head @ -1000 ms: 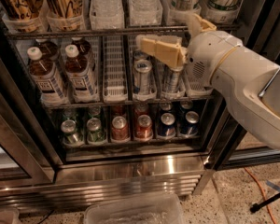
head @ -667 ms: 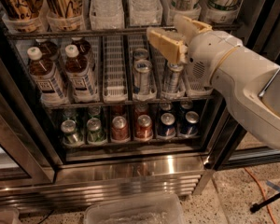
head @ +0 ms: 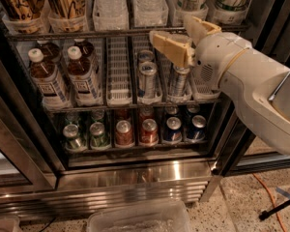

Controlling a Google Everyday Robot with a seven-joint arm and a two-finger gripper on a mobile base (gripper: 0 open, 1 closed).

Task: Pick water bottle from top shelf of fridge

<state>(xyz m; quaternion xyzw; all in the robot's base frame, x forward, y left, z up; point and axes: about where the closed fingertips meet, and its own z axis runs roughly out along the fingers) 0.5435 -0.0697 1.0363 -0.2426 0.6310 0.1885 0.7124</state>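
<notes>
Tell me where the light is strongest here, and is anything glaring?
Camera view: light is strongest on the white arm and its gripper, open before the top shelf; the fridge shows streaky glare on its steel base; a water bottle above is evenly lit; the bottom cans sit dimmer.

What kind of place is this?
Likely a shop or break room: a glass-door drinks fridge stocked with cans and bottles, speckled floor. The robot's open hand is by the top shelf.
</notes>
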